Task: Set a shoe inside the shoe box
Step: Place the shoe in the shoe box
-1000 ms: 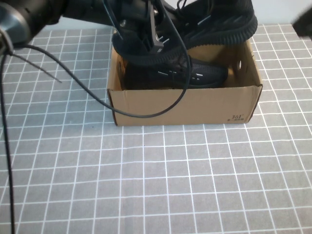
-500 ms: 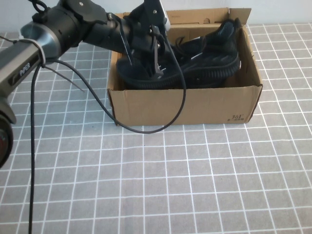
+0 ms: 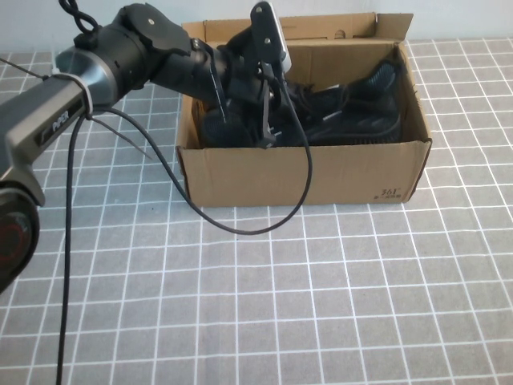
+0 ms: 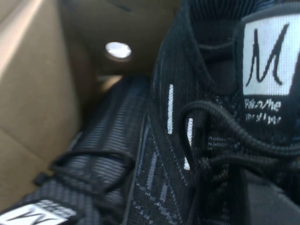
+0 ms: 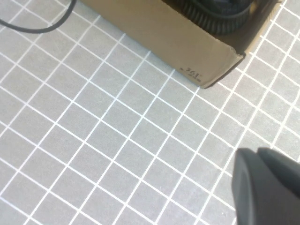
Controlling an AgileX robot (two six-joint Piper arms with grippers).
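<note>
shoe (image 3: 353,112) now lower inside shoe box (image 3: 304,172); left gripper (image 3: 264,96) still holding it; right gripper (image 5: 267,187) unclear.

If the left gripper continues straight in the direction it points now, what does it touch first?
Most likely the shoe right under the left gripper, inside the shoe box. The right gripper hangs above the table.

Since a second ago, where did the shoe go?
The left gripper lowered the shoe from above the shoe box down inside it, beside its mate. Whether it has let go is unclear. The box stayed put; the right gripper hovers off over the table.
</note>
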